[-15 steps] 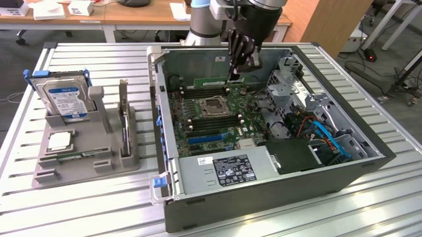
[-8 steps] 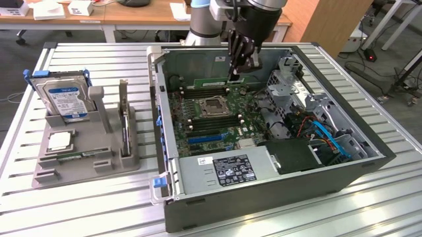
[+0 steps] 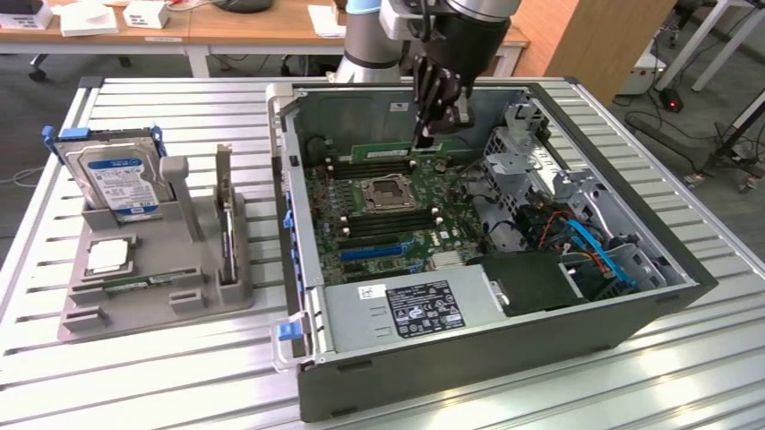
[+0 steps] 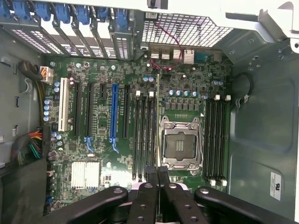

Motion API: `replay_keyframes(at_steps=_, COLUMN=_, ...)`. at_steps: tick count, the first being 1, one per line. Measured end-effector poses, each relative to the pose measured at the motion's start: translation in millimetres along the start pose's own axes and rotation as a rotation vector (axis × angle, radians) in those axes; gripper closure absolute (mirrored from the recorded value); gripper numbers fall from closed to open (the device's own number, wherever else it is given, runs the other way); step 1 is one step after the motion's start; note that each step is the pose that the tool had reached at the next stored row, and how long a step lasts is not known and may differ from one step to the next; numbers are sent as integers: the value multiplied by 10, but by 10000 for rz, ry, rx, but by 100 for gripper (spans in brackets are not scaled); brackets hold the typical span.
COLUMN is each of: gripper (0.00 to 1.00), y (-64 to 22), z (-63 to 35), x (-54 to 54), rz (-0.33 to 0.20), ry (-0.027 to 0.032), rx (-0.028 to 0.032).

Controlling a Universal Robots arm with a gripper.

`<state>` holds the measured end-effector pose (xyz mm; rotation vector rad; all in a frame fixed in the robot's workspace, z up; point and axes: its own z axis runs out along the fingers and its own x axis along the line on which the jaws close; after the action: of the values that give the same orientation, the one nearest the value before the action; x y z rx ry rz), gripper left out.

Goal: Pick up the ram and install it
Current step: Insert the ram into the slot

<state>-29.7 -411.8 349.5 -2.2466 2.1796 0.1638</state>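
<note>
the dark two-fingered pincer (image 3: 427, 136) on the arm reaches down into the open grey computer case (image 3: 502, 376), which lies on its side on the slatted metal counter (image 3: 143, 376). the pincer is clamped on the long, thin green circuit-board ram (image 3: 385, 147). it grips the upper edge towards the end on the exterior view's right, so the stick hangs level and on edge. the ram is inside the case, over the green motherboard (image 3: 358, 224). it is held up over the gap between the square metal processor socket (image 3: 389, 193) and the bank of black memory slots nearer the power supply. its lower edge touches no slot. in the wrist view the black fingers (image 4: 145, 200) stand close together, aimed at the board just beside the socket, and a second bank of memory slots (image 4: 215, 140) lies on the socket's other side.

on the exterior view's left, well apart from the case, a grey moulded holder (image 3: 156, 305) stands on the counter. it carries an upright silver hard drive with a blue label (image 3: 120, 175) and, in a flat pocket in front, a small square silver processor chip (image 3: 106, 257). inside the case a silver power supply box with a white label (image 3: 407, 309) lies along the near wall, and blue cables (image 3: 604, 255) run near it.
</note>
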Motion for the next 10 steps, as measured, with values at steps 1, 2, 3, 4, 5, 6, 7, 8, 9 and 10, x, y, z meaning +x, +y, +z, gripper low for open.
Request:
replay_keyframes(at_steps=1, gripper=89, y=-1, z=11, x=1, rz=0, ry=-1, rx=0)
replay_keyframes(at_steps=2, gripper=89, y=-1, z=19, x=1, rz=0, ry=-1, rx=0)
replay_keyframes(at_steps=3, gripper=89, y=-1, z=19, x=1, rz=0, ry=-1, rx=1)
replay_keyframes(at_steps=4, gripper=89, y=-1, z=20, x=2, rz=0, ry=-1, rx=1)
replay_keyframes(at_steps=5, gripper=89, y=-1, z=20, x=2, rz=0, ry=0, rx=0)
replay_keyframes(at_steps=6, gripper=89, y=-1, z=20, x=2, rz=0, ry=-1, rx=0)
replay_keyframes(at_steps=7, gripper=89, y=-1, z=20, x=2, rz=-1, ry=-1, rx=1)
replay_keyframes(at_steps=8, gripper=89, y=-1, z=20, x=2, rz=0, ry=-1, rx=1)
replay_keyframes(at_steps=9, gripper=89, y=-1, z=20, x=1, rz=0, ry=-1, rx=1)
replay_keyframes(at_steps=10, gripper=89, y=-1, z=22, x=2, rz=0, ry=-1, rx=1)
